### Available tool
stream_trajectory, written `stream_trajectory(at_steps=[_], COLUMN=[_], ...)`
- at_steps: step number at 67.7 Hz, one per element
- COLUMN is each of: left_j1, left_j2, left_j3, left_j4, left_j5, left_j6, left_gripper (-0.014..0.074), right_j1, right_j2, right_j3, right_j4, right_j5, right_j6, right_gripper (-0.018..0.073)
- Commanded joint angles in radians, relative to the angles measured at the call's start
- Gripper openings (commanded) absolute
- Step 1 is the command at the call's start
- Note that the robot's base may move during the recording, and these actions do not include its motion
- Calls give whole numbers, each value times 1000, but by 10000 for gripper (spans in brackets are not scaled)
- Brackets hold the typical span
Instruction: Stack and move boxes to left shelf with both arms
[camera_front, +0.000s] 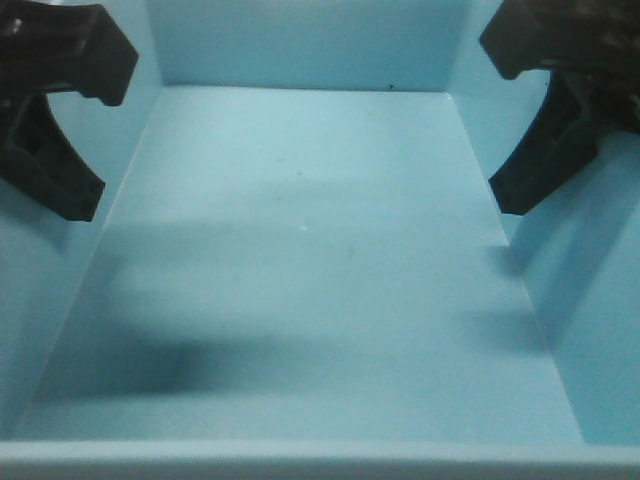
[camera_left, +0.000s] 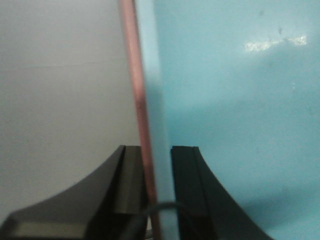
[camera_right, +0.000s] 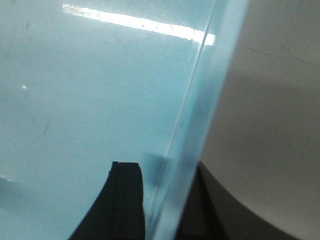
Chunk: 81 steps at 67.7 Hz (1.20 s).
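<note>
Left wrist: blue box (camera_left: 240, 100) wall inside gripper (camera_left: 156, 150)

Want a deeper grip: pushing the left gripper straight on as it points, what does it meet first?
The left gripper straddles the walls of the light blue box and pink box, so it would run along them. Its inner finger probably meets the blue floor first, but depth is unclear.

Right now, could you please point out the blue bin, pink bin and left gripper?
Blue bin (camera_front: 300, 250): front view, inner floor.
Pink bin (camera_left: 136, 75): left wrist view, rim edge.
Left gripper (camera_left: 158, 155): left wrist view, between fingertips.
</note>
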Motion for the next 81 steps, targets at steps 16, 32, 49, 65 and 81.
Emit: stream_trajectory(at_steps=[16, 32, 49, 65, 81], left_j1=[-10, -10, -10, -10, -10], left_j2=[-34, -34, -34, -34, -34], left_j3=[-31, -31, -31, -31, -31], left_j4=[84, 86, 86, 86, 86], left_j5=[-36, -34, -34, -34, -35], left_j6=[27, 27, 27, 27, 27], left_gripper=[-3, -3, -3, -3, -3], right_j1=[-11, -11, -11, -11, -11], right_j2=[-30, -30, -30, -30, -30], right_j3=[-32, -32, -32, -32, -32], right_j4=[-66, -66, -66, -66, -66], right_j5=[-70, -70, -70, -70, -70], right_j6=[-30, -30, -30, -30, -30], right_gripper=[36, 36, 36, 36, 36])
